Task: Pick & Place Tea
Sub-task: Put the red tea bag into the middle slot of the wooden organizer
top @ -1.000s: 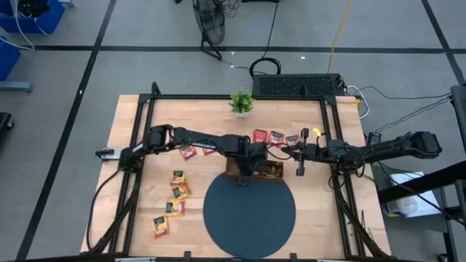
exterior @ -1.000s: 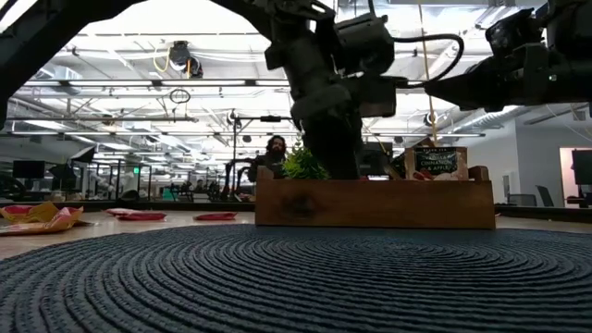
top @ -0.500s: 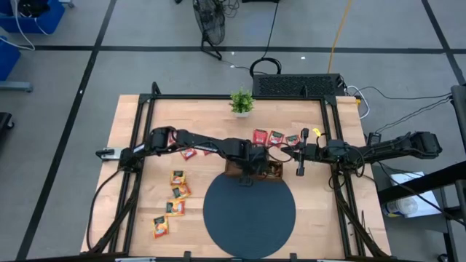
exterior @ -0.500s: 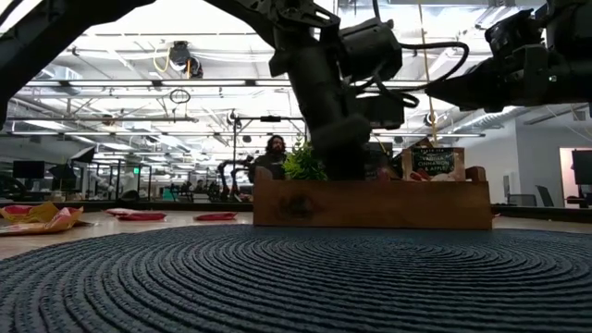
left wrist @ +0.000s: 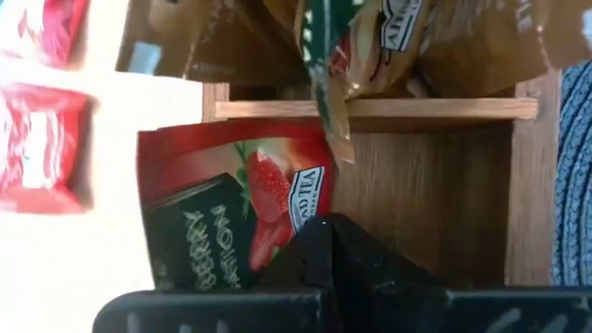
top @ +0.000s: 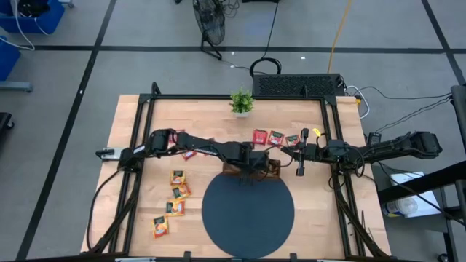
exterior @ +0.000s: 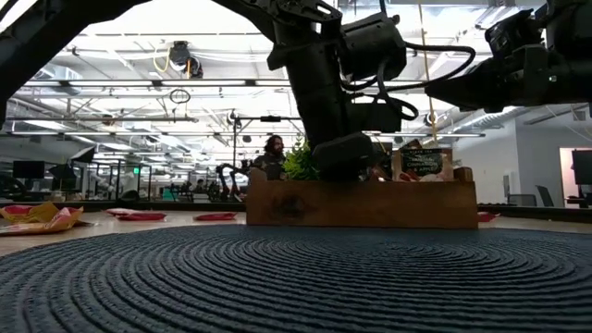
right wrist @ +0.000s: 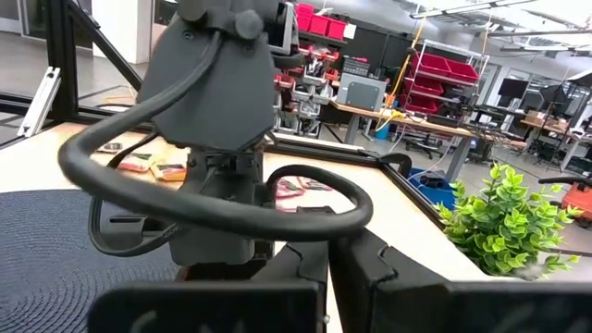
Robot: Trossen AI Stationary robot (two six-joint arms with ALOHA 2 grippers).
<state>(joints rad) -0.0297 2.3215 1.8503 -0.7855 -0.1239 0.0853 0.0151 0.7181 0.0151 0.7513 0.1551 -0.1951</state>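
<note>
1. Two arms show; the left gripper (top: 251, 169) is down inside the wooden tray (top: 275, 172), fingers pressed together on a red strawberry tea sachet (left wrist: 236, 217) standing in a compartment.
2. Placing appears to be the step in hand; next, the jaws must part and the arm lift straight out.
3. Right gripper (top: 299, 169) waits beside the tray, closed and empty.
4. Loose tea sachets (top: 175, 195) lie on the table.
</note>
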